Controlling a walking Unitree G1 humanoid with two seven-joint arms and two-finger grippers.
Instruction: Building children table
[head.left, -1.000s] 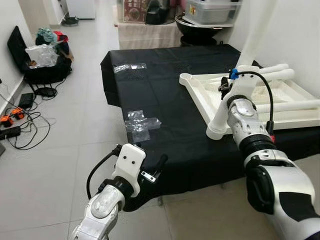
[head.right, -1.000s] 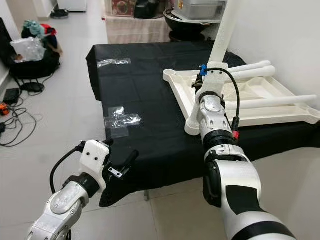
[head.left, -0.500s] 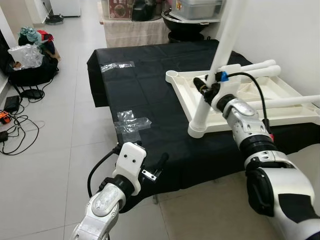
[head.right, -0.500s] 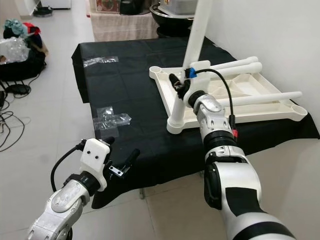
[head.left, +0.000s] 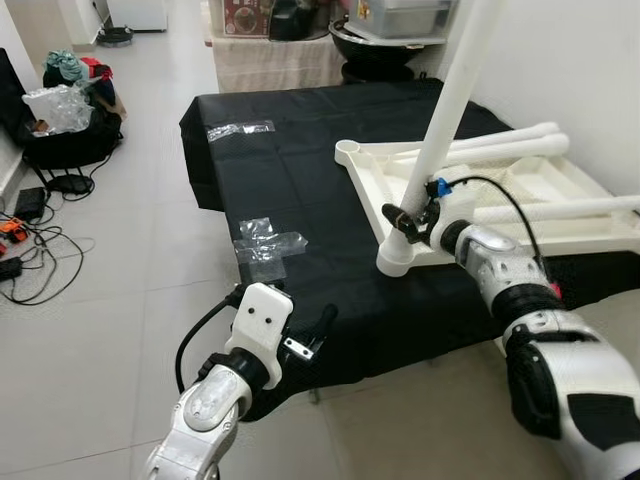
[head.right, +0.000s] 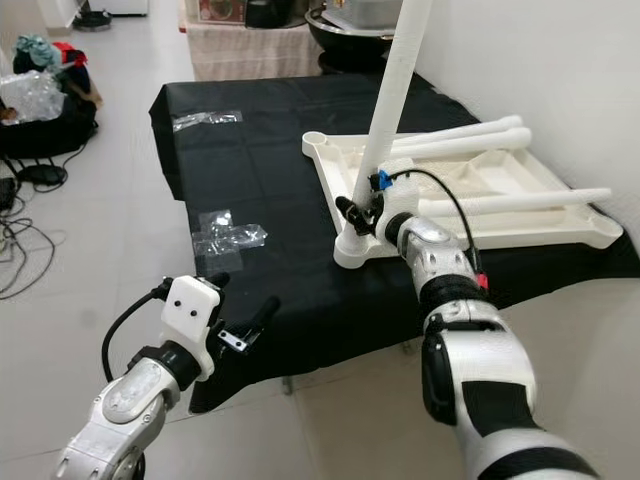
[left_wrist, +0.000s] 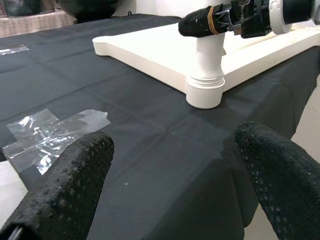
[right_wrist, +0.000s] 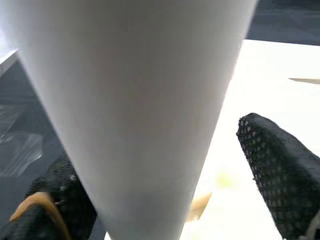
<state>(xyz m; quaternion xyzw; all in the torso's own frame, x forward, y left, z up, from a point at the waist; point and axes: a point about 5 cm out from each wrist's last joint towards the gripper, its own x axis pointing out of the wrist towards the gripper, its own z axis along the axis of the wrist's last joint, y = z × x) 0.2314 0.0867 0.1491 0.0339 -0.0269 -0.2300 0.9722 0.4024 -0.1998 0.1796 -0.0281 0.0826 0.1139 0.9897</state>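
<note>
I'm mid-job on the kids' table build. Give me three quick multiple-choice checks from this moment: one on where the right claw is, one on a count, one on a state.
1. Where is the right claw?
A. On the floor
B. At the base of the upright leg, just above the corner socket
C. On the plastic wrap

2. How many legs lie flat on the upside-down tabletop?
A. None
B. Three
C. Six

3. What is the left claw doing?
A. Open, holding nothing
B. Gripping a leg
C. Shut on a screw

Answers: 1 B, its fingers straddle the leg low down. 2 B, three white legs rest across the tabletop. 3 A, the left wrist view shows its fingers spread apart over the black cloth.
</note>
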